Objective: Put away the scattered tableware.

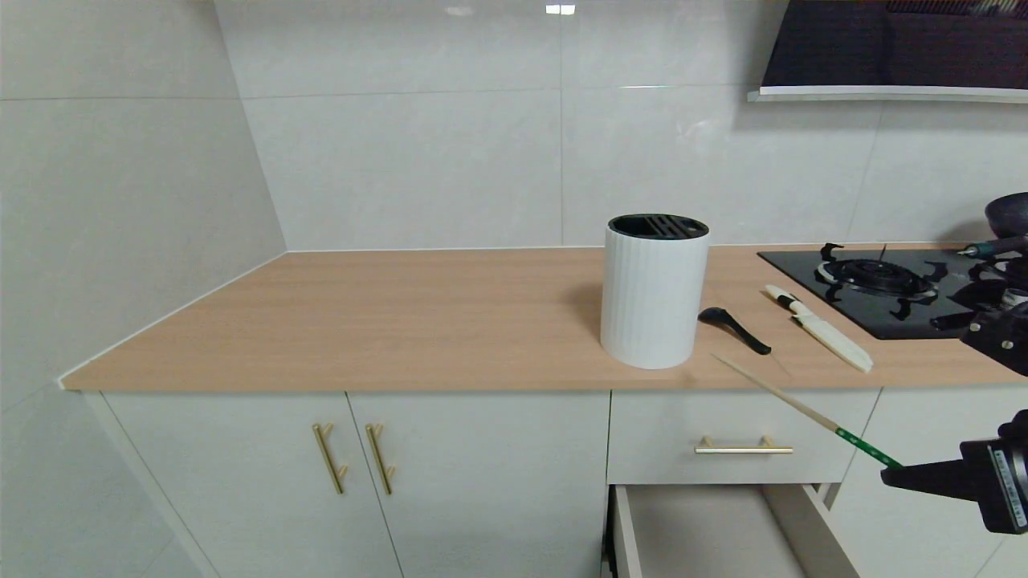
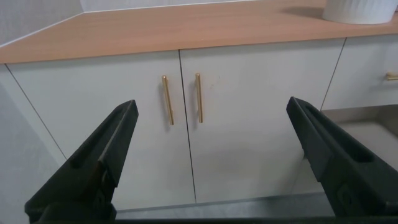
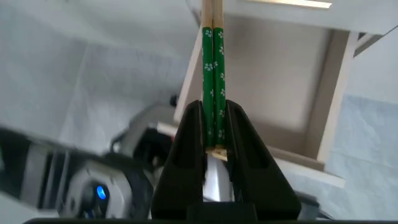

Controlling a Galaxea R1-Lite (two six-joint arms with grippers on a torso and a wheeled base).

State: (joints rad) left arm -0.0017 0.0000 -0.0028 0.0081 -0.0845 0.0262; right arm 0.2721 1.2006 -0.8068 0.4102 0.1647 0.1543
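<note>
Chopsticks, a wooden pair with green patterned ends, sit pinched in the right gripper in front of the counter.

In the right wrist view the black fingers are clamped on the green ends, with the two sticks side by side. The pair slants up from the gripper, and its bare tips reach over the front edge of the light wooden countertop, near the base of the white ribbed cylindrical holder with a black slotted top. An open white drawer lies below. A black spoon and a cream-bladed knife lie on the counter between the holder and the black gas hob. The left gripper has its fingers spread wide apart, holding nothing, facing white cabinet doors with brass handles.
</note>
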